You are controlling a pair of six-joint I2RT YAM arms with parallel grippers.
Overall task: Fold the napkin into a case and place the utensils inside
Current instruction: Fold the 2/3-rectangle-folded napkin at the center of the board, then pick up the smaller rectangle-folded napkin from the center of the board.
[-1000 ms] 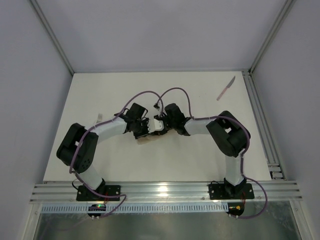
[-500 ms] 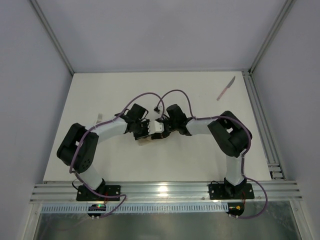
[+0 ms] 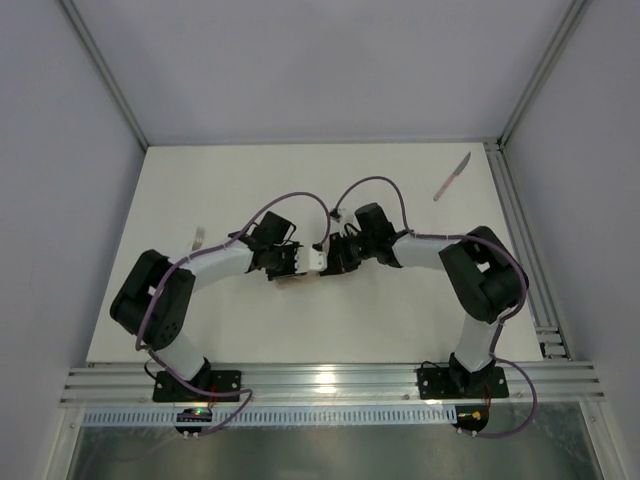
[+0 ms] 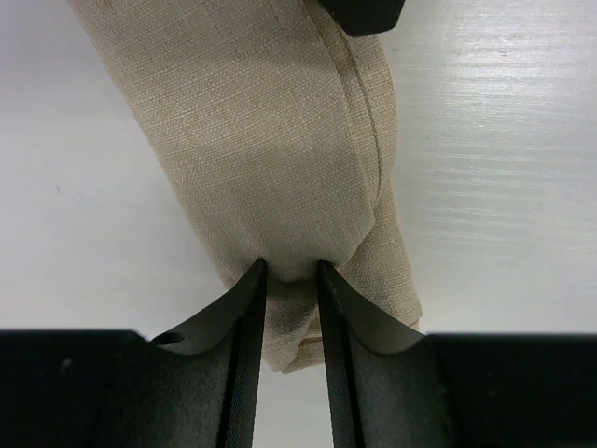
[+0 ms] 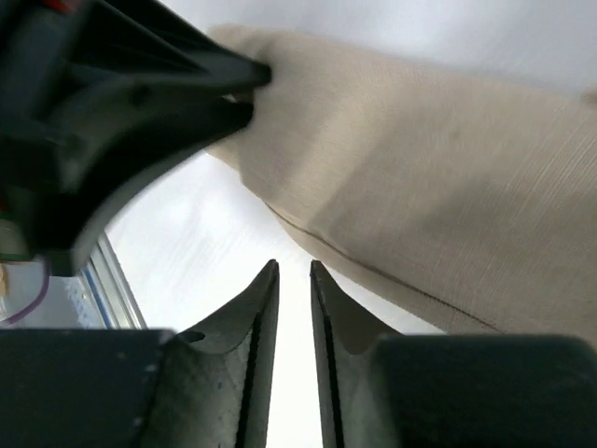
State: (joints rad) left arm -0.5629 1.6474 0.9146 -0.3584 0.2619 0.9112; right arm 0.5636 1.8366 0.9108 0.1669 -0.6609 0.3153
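Observation:
The beige napkin (image 4: 270, 140), folded into a narrow case shape, lies on the white table; in the top view only a strip of napkin (image 3: 298, 281) shows below the two grippers. My left gripper (image 4: 287, 271) is shut on its near folded end. My right gripper (image 5: 294, 266) hovers just short of the napkin (image 5: 420, 187), jaws slightly open with nothing between them. The left gripper's black fingers (image 5: 140, 84) pinch the cloth at the upper left of the right wrist view. Of the utensils, the pink-handled knife (image 3: 452, 177) lies far right and a thin silvery piece (image 3: 198, 238) lies far left.
Both arms meet mid-table (image 3: 400, 320), left gripper (image 3: 298, 262) and right gripper (image 3: 332, 258) nearly touching. A metal rail (image 3: 520, 230) borders the table's right side, and grey walls close it in behind and at both sides.
The right gripper's jaws have parted a little and come off the napkin, and that arm has drawn back to the right. The left gripper keeps its hold.

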